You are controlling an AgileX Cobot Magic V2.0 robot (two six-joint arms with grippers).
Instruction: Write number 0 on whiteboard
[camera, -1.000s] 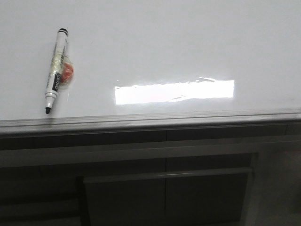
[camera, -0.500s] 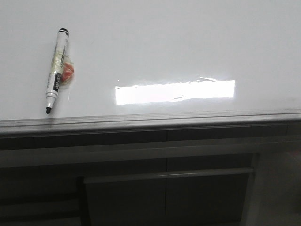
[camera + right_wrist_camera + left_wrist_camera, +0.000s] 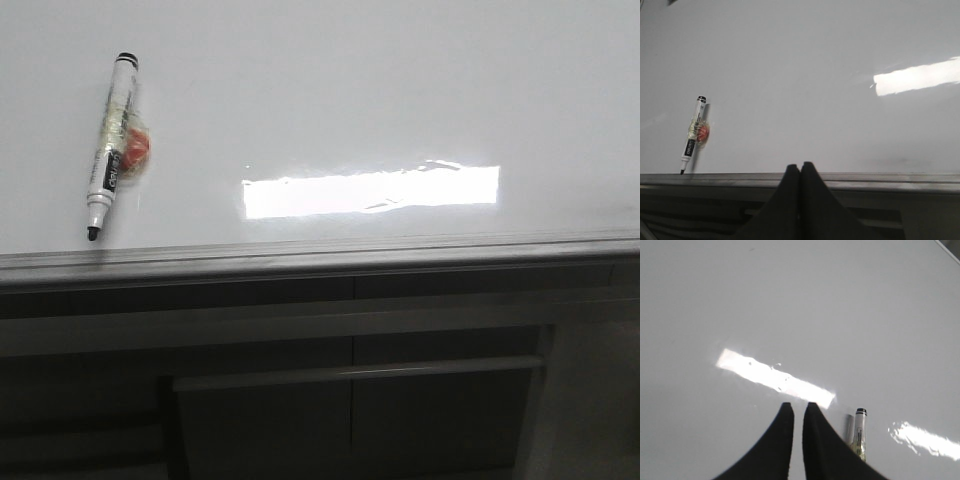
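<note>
The whiteboard point(image 3: 400, 90) is a glossy white surface with a grey edge rail point(image 3: 320, 255) along its near side. No number 0 is in view on it. A black-and-white marker point(image 3: 110, 145) with a red blob taped to its side lies at the board's left, tip toward the rail. It also shows in the wrist views, as the marker point(image 3: 860, 432) and the marker point(image 3: 693, 134). My left gripper point(image 3: 796, 405) hovers over the board beside the marker, its fingers a narrow gap apart and empty. My right gripper point(image 3: 800, 165) is shut and empty over the rail.
A bright rectangular glare patch point(image 3: 370, 192) lies on the board near the rail. Below the rail stands a dark grey cabinet point(image 3: 450, 320) with a bar handle point(image 3: 355, 373). Neither arm shows in the front view.
In the front view the marker now sits slightly further left and higher than a second ago. The glare and the cabinet handle have shifted a little left too.
</note>
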